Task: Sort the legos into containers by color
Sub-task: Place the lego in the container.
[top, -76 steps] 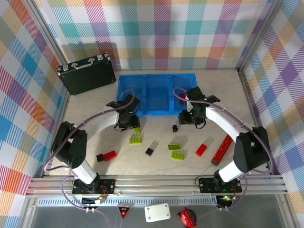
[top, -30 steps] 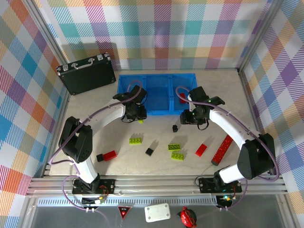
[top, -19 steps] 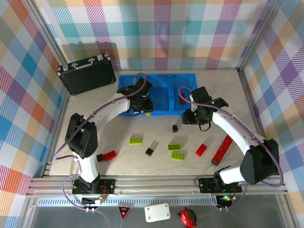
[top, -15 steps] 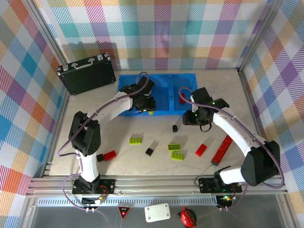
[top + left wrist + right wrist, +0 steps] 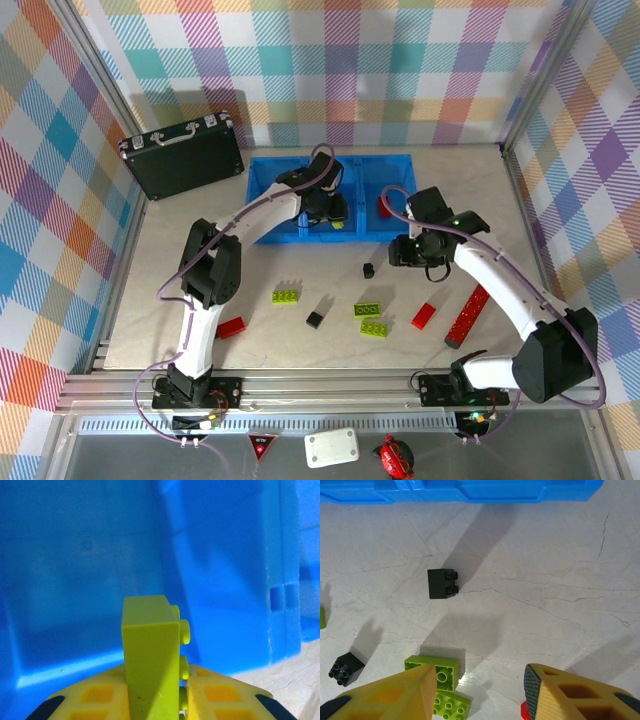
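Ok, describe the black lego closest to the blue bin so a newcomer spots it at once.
Find the blue bin at the back of the table. Just in front of its near wall, toward the right compartment, sits a tiny black lego. It stands alone nearest the bin; the other black lego lies farther forward among the lime-green plates.

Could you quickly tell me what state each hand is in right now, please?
Left hand: closed on a green brick, over the blue bin.
Right hand: open, holding nothing, above the table.
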You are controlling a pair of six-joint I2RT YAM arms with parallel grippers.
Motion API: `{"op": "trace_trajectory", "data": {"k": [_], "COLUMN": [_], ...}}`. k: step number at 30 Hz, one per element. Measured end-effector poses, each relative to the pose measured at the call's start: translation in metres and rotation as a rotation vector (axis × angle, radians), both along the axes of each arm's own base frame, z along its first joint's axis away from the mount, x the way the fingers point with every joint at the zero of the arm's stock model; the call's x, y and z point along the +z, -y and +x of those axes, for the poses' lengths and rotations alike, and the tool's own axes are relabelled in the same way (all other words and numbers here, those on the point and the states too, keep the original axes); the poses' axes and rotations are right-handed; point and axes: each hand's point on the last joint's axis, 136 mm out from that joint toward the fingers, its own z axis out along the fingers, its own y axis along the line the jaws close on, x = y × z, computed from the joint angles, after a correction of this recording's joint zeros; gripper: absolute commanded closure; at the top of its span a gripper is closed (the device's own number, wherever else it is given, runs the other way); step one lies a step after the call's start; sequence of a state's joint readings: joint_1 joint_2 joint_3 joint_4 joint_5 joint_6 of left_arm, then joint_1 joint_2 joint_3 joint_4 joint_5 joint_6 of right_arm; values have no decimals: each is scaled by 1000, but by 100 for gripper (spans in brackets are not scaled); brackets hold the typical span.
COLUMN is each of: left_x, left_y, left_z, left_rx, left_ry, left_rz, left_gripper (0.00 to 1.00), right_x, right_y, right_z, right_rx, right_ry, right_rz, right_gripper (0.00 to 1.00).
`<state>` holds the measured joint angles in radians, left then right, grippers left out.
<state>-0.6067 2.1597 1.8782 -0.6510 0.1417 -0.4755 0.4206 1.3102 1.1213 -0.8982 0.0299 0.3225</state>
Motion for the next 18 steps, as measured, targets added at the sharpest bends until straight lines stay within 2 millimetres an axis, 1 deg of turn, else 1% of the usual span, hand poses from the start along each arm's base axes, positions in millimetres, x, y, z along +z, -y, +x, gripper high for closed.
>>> {"op": "trace_trajectory", "data": {"k": [6,12,18], "left_x": [-21,-38,-49], "left_y": [11,9,12], "left_z": [17,33,41], "left_rx": [-32,-27,-32], "left_ry": [-27,-61,-78], "left_rz": [-44,-77,-116], "left_gripper": [74,73,72], "right_x": [1,-6,-3], "right_y": [4,7,8], "right_z": [-5,-11,-12], "right_rx": [-8,-8,-11], "right_ry": [4,-19,-14], "right_rz": [-8,-19,-15], "right_gripper": [49,49,49]}}
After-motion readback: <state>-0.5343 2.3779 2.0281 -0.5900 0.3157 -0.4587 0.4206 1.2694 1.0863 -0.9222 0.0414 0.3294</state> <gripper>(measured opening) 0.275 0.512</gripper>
